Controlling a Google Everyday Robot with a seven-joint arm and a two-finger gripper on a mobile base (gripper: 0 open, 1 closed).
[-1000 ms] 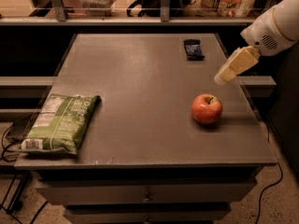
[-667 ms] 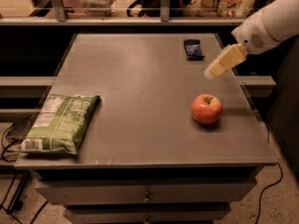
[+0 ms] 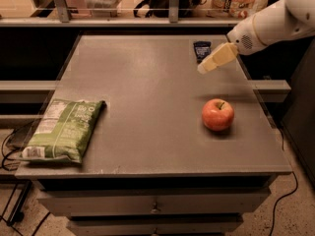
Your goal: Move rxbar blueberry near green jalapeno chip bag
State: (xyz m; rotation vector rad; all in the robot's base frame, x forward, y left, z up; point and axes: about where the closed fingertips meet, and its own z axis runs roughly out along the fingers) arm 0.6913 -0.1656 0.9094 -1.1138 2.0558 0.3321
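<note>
The rxbar blueberry [image 3: 202, 49] is a small dark navy bar lying flat at the far right of the grey table. The green jalapeno chip bag [image 3: 64, 128] lies flat at the table's near left corner. My gripper [image 3: 203, 69] hangs above the table at the end of the white arm coming in from the upper right. Its cream tip is just in front of and slightly right of the bar, and the arm partly overlaps the bar's right edge. It holds nothing that I can see.
A red apple [image 3: 217, 114] stands on the right half of the table [image 3: 147, 92], in front of the gripper. A shelf with packages runs behind the table. Drawers are below the table's front edge, and cables lie on the floor at left and right.
The gripper has moved left and toward the far side, from right of the apple to just beside the bar. The bar, apple and bag have not moved.
</note>
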